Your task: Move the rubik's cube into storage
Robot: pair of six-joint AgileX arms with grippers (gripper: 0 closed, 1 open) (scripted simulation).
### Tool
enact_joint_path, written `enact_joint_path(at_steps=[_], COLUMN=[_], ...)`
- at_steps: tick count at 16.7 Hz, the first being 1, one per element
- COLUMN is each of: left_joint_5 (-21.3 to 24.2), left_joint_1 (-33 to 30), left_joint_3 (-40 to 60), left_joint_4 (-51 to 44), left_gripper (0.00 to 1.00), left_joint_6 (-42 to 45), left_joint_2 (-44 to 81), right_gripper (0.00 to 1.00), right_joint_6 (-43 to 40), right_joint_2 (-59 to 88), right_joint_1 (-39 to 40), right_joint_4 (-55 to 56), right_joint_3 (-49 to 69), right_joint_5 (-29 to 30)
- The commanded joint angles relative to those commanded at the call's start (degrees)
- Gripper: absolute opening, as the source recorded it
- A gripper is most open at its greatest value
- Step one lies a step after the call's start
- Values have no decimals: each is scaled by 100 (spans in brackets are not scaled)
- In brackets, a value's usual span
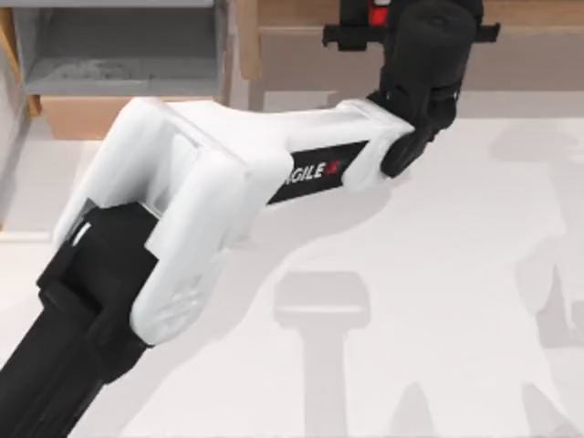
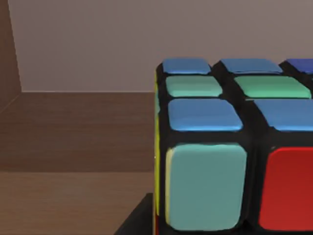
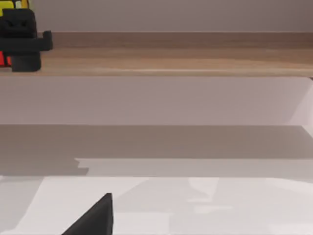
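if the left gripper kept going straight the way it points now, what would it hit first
Probably the pale back wall of the wooden shelf. The left gripper is at the shelf, with the rubik's cube in front of its camera; past the cube nothing stands before that wall, though depth is unclear.

Setting: rendered lab-style test bench. Plain white table (image 1: 438, 301), wooden shelf unit (image 3: 186, 58) along the far edge, bare grey wall (image 3: 171, 14) behind.

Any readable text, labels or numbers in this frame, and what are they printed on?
"AGILE", followed by a red mark too blurred to read: on the black band of the left arm, top view.
No text on the rubik's cube or the wooden shelf.
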Motion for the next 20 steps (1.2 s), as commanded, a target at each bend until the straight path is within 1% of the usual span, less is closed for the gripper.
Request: enact_joint_path(at_steps=[5,11,15,17,20], left_joint_5=[-7,-149,-144,-93,173], left_joint_1=[-29,-166,-134,-152,-275], left_joint_3=[-19,-565,-543,-464,-161], left_joint_4=[1,33,30,-49,-466], left_gripper=[0,0,0,0,0], left_joint_6=[8,20,28,62,236], left_joint_2=[-33,-557,-535,-543,-591], right_gripper=[100,100,100,100,100], right_joint_6=[0,0,0,0,0], right_joint_2=[0,0,0,0,0], right_joint_1=[0,0,0,0,0], right_joint_4=[0,0,0,0,0], right_joint_3=[0,0,0,0,0], right_joint_5=[0,0,0,0,0])
